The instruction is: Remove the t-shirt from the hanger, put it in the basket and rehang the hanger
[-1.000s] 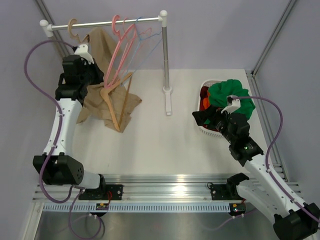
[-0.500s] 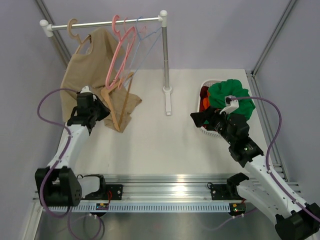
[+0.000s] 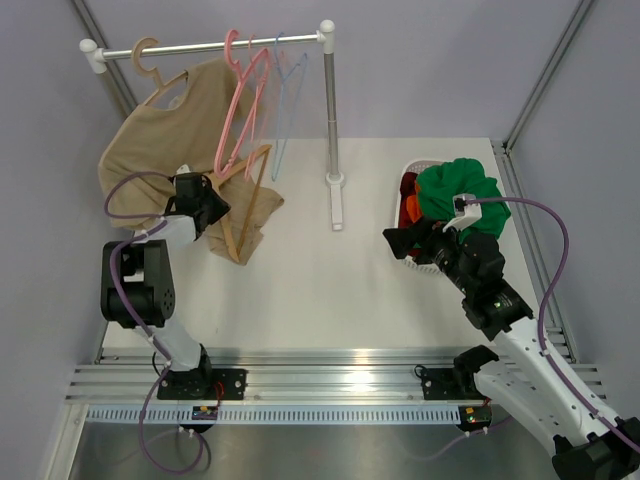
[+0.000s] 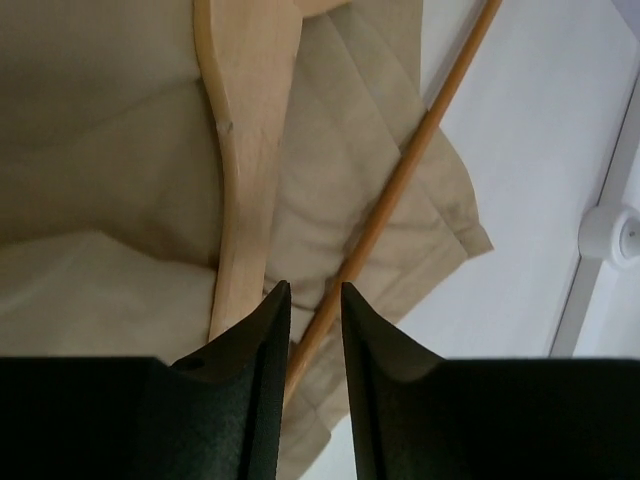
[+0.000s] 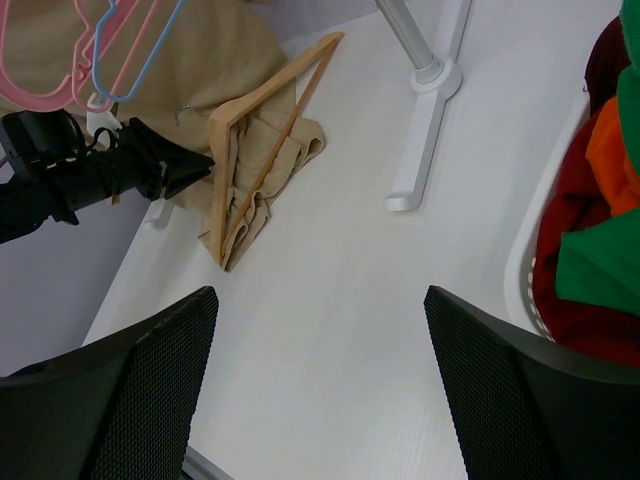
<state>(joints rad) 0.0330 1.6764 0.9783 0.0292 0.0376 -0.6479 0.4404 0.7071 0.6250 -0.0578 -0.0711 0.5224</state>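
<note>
Left gripper: fingers narrowly parted, empty, now low over hanger, which lies on beige top; earlier up near rail. Right gripper: fingers wide apart, empty, unmoved beside basket. T-shirt: the beige top, still on its hanger on the rail.

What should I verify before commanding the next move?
1. The beige t-shirt is off its hanger: not yet, it still hangs on the rail.
2. The wooden hanger is at rest: ok, it lies on the table over the beige top.
3. The left gripper is clear of the hanger's rod: cannot tell; the jaws are narrowly apart and the rod runs towards the gap.
4. The right gripper is empty: ok, jaws wide.
5. The beige top hangs from the rail: ok.
</note>
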